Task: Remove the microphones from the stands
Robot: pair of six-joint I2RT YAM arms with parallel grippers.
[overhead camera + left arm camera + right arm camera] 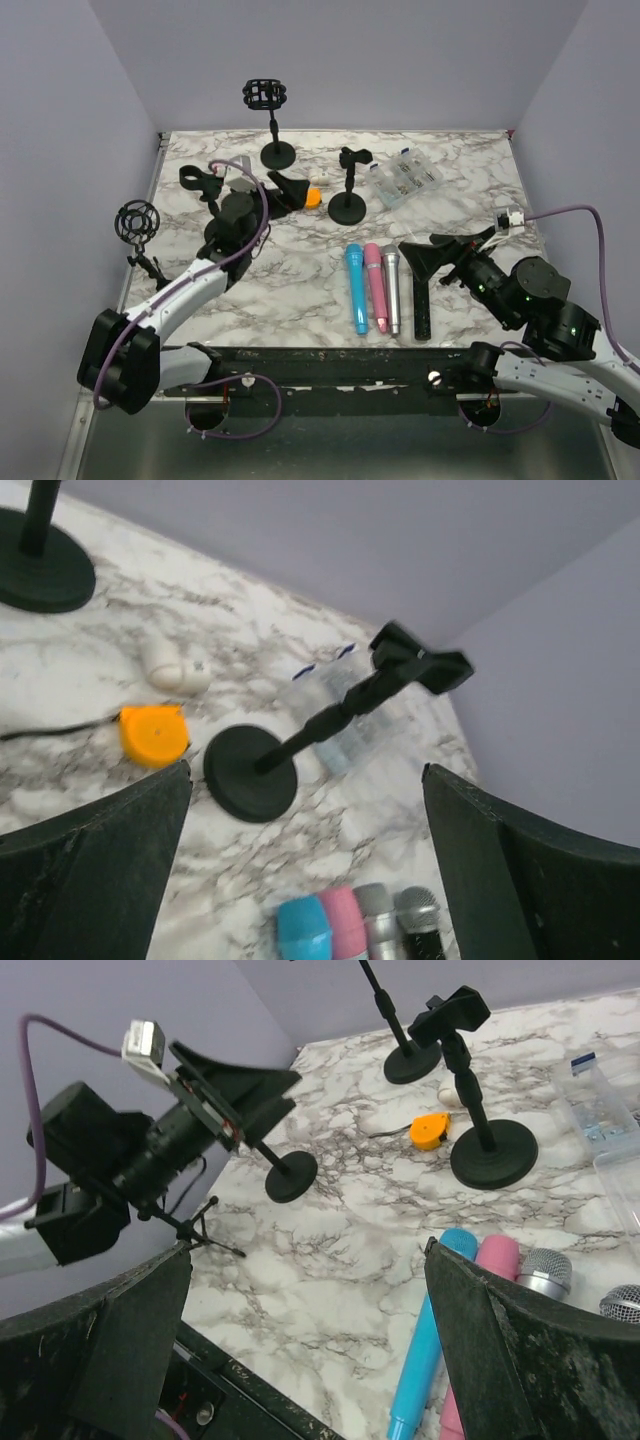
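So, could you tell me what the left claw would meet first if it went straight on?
Probably the upper part of the short stand, ahead of the open left claw in its wrist view; the orange object sits just left of that line. Depth is unclear.

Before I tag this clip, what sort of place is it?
Likely a robot test cell: plain lilac walls box in a marbled table, two robot arms sit at its edge, and microphones lie in a row.

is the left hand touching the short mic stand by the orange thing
Apart. In the left wrist view the short mic stand stands beyond both fingers of the left hand, with bare marble showing between.
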